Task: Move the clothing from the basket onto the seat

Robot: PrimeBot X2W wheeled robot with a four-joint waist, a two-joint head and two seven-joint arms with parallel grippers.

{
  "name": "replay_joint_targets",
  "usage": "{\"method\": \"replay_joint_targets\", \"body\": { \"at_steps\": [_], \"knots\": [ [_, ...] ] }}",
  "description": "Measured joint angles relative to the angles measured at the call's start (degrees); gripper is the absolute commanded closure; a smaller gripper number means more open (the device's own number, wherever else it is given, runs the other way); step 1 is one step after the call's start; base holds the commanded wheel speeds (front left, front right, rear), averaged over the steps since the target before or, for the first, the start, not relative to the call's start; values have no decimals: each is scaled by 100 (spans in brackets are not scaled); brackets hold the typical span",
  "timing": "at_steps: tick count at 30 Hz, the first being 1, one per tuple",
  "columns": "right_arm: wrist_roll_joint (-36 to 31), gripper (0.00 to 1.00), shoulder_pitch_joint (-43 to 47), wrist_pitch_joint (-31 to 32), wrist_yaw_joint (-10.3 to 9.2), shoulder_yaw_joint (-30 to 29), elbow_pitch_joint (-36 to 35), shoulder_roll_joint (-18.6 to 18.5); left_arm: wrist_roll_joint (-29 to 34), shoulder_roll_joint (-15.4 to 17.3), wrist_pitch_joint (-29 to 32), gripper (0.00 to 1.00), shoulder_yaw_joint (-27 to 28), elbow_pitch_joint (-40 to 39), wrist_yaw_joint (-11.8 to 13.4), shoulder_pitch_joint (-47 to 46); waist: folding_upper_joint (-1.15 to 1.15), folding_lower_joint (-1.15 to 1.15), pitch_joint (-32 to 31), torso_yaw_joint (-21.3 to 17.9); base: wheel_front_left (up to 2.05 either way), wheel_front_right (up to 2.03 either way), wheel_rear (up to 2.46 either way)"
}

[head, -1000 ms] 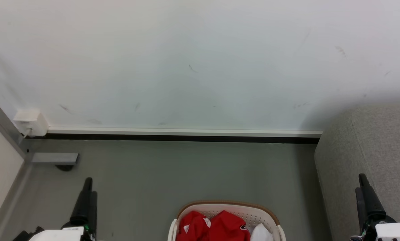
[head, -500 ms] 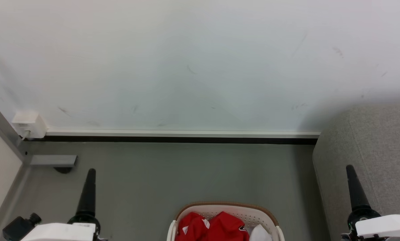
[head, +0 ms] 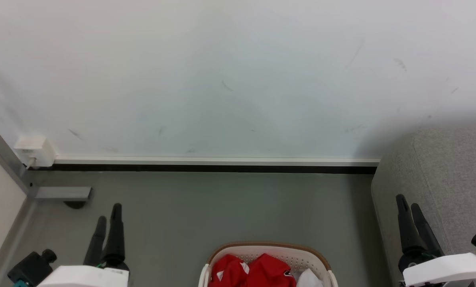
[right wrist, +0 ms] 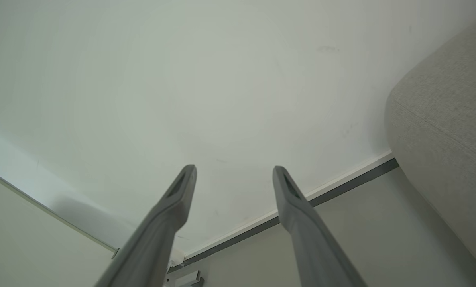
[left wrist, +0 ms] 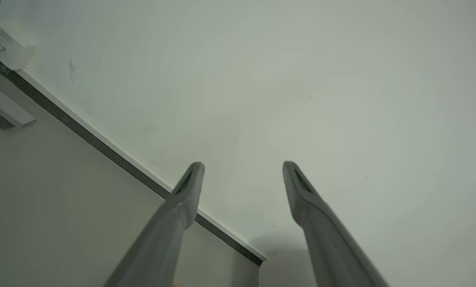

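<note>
The cream basket (head: pixel 268 249) with a tan rim stands on the floor at the bottom centre of the head view. Red clothing (head: pixel 252 272) with white trim lies bunched inside it, with a white piece (head: pixel 309 279) at its right. The grey seat (head: pixel 445 175) fills the right edge, and its rounded corner (right wrist: pixel 445 119) also appears in the right wrist view. My left gripper (head: pixel 108 212) is open at the lower left, well left of the basket, holding nothing (left wrist: pixel 242 167). Over by the seat's front, my right gripper (head: pixel 407 201) stands open and empty (right wrist: pixel 234 171).
A pale wall (head: pixel 222 79) with a white and black baseboard (head: pixel 214 164) runs across ahead. A white box (head: pixel 32 150) sits at the wall's left corner, beside a grey metal frame (head: pixel 4 155) and bracket (head: pixel 62 193). Grey floor (head: pixel 230 207) lies between basket and wall.
Both wrists have rolled, so each gripper now shows two separate fingers. The right gripper has shifted left and up; the left has edged right.
</note>
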Motion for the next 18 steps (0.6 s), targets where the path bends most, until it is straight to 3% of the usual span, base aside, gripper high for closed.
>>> {"method": "replay_joint_targets", "body": {
  "at_steps": [18],
  "knots": [
    [-1162, 0, -93, -310, 0, 401, -75, -141, 1428, 30, -308, 0, -176, -146, 160, 33, 0, 0, -25, -7, 0, 0, 0]
  ]
}}
